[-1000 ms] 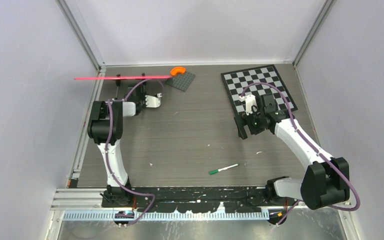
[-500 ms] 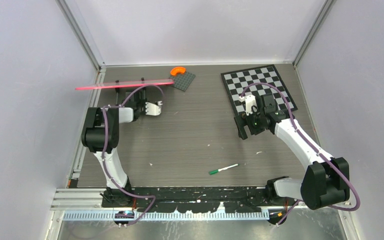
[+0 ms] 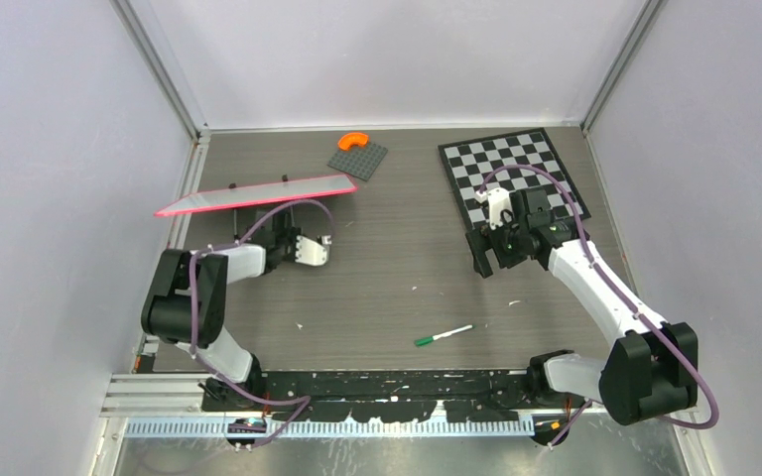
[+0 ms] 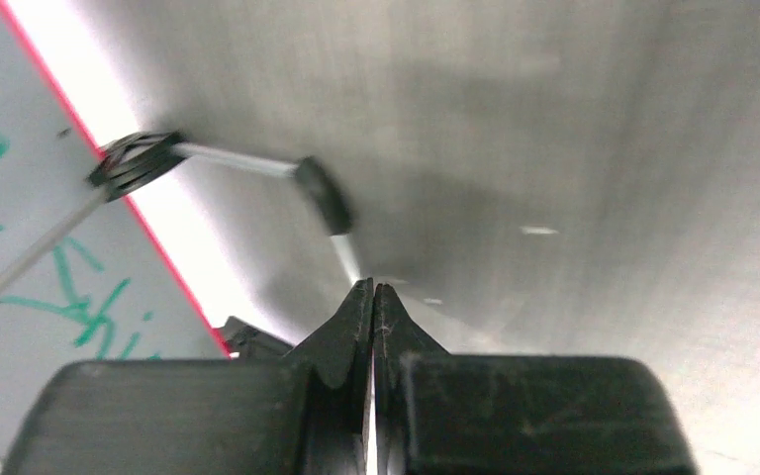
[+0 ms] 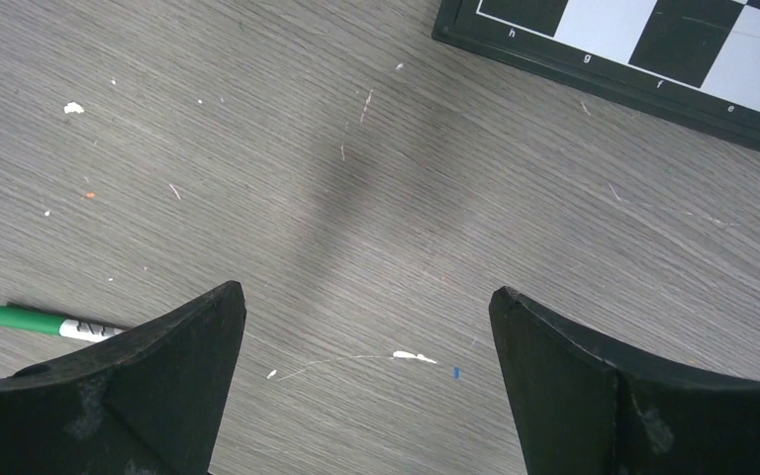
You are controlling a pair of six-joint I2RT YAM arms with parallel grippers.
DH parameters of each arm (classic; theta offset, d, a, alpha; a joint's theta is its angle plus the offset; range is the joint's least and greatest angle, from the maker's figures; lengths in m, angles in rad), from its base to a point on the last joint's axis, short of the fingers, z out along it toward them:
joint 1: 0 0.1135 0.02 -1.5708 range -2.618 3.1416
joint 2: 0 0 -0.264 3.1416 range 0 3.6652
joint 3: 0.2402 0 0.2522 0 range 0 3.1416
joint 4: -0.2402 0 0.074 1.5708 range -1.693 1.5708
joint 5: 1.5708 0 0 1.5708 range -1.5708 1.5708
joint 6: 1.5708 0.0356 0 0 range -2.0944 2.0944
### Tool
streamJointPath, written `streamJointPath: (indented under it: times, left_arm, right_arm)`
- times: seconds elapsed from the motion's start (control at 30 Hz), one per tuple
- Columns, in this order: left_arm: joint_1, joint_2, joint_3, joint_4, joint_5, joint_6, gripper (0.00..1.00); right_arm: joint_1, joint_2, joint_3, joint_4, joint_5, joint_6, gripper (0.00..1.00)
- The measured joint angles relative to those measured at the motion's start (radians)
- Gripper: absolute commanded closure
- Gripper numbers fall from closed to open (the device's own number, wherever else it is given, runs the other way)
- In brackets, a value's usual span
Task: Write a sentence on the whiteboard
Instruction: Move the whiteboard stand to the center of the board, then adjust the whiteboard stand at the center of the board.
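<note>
While the whiteboard [image 3: 258,196] tips up over the far left part of the grey table [image 3: 387,278], only its pink rim and a thin strip of its face show from the top view. It sits just past the left gripper [image 3: 313,250]. To the right lies the black-and-white chessboard [image 3: 516,159], flat on the table at the far right.

The right gripper [image 3: 489,255] hangs just beside the near edge of the chessboard. Its fingers are spread wide, and only bare table shows between them.

In the left wrist view, the left gripper's fingers are pressed tight together. A thin wire [image 4: 242,161] runs from a black clip [image 4: 134,166] on the whiteboard's rim down to their tips, and they seem to pinch its end.

A small grey plate [image 3: 362,161] lies past the whiteboard, with an orange piece [image 3: 353,141] at its far edge. A green-capped marker [image 3: 444,335] lies alone near the front.

The sentence [image 4: 69,297] shows as green marks on the whiteboard, too cut off to read.
</note>
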Motion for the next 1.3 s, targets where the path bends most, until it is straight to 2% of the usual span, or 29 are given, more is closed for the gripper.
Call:
streamJointPath:
  times: [0.13, 0.23, 0.33, 0.47, 0.57, 0.67, 0.77, 0.83, 0.9, 1.03, 1.1, 1.2, 1.3]
  left_arm:
    - [-0.06, -0.098, -0.098, -0.05, -0.02, -0.028, 0.99]
    - [-0.111, -0.178, -0.154, -0.098, -0.044, -0.061, 0.92]
    - [-0.17, -0.281, -0.192, -0.193, -0.074, -0.113, 0.78]
    - [-0.251, -0.49, -0.172, -0.403, -0.096, -0.223, 0.57]
    - [-0.306, -0.636, -0.088, -0.589, -0.087, -0.319, 0.51]
    - [-0.378, -0.724, 0.087, -0.803, -0.026, -0.441, 0.47]
    - [-0.433, -0.725, 0.354, -1.003, 0.097, -0.612, 0.46]
    - [-0.438, -0.671, 0.565, -1.116, 0.172, -0.729, 0.44]
    - [-0.438, -0.605, 0.748, -1.18, 0.213, -0.839, 0.38]
    - [-0.428, -0.372, 1.185, -1.259, 0.172, -1.078, 0.34]
    - [-0.377, -0.229, 1.396, -1.317, 0.156, -1.171, 0.32]
    - [-0.225, -0.006, 1.667, -1.37, 0.166, -1.302, 0.28]
    - [-0.095, 0.177, 1.746, -1.374, 0.161, -1.387, 0.24]
  right_arm:
    - [0.0, -0.027, -0.004, -0.004, -0.004, -0.005, 0.03]
    - [0.0, -0.048, -0.012, -0.008, -0.007, -0.008, 0.03]
    - [0.0, -0.063, -0.02, -0.014, -0.008, -0.01, 0.03]
    - [0.0, -0.079, -0.03, -0.018, -0.013, -0.011, 0.03]
    - [0.0, -0.083, -0.031, -0.018, -0.019, -0.011, 0.03]
    - [0.0, -0.083, -0.031, -0.018, -0.027, -0.011, 0.03]
    - [0.0, -0.083, -0.031, -0.018, -0.04, -0.011, 0.03]
    - [0.0, -0.082, -0.031, -0.018, -0.05, -0.012, 0.03]
    - [0.0, -0.078, -0.031, -0.019, -0.059, -0.012, 0.03]
    - [0.0, -0.07, -0.031, -0.023, -0.072, -0.011, 0.03]
    - [0.0, -0.07, -0.031, -0.024, -0.076, -0.01, 0.03]
    - [0.0, -0.07, -0.031, -0.026, -0.076, -0.007, 0.03]
    - [0.0, -0.072, -0.031, -0.026, -0.076, -0.006, 0.03]
